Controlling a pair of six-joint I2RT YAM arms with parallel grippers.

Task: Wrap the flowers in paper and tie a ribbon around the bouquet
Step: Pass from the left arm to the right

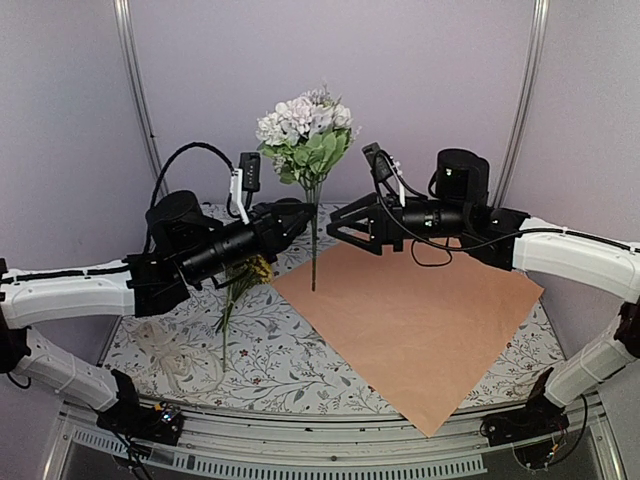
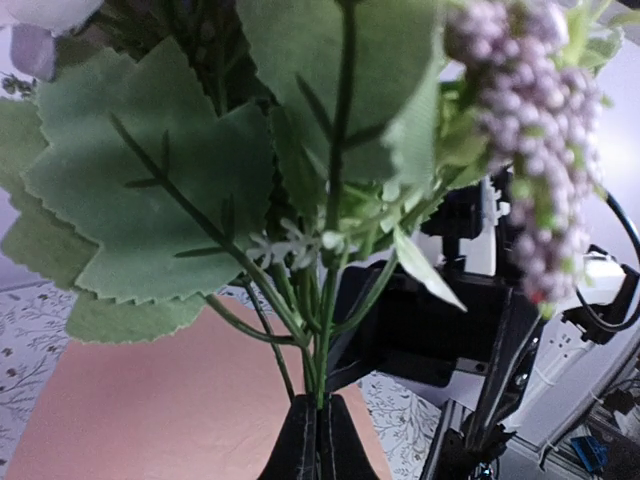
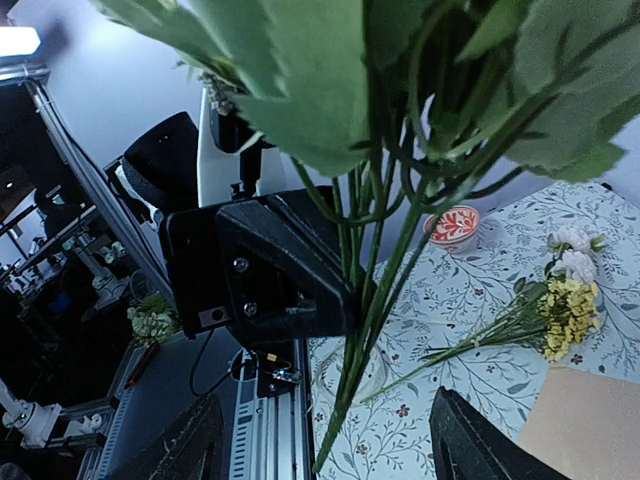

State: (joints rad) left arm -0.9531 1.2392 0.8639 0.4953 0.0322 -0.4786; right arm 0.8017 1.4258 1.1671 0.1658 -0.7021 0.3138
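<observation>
Above the far left corner of the paper (image 1: 420,320), the left tool (image 1: 303,216) is pinching fully closed on the thin green stems of a tall white-and-lilac bunch (image 1: 305,135), holding it upright over the sheet. Just right of those stems, the right tool (image 1: 336,226) is hovering with jaws wide apart, gripping nothing. Left of the paper, the yellow flowers (image 1: 255,270) are lying on the table (image 1: 300,360), with the ribbon (image 1: 170,350) heaped beside them.
</observation>
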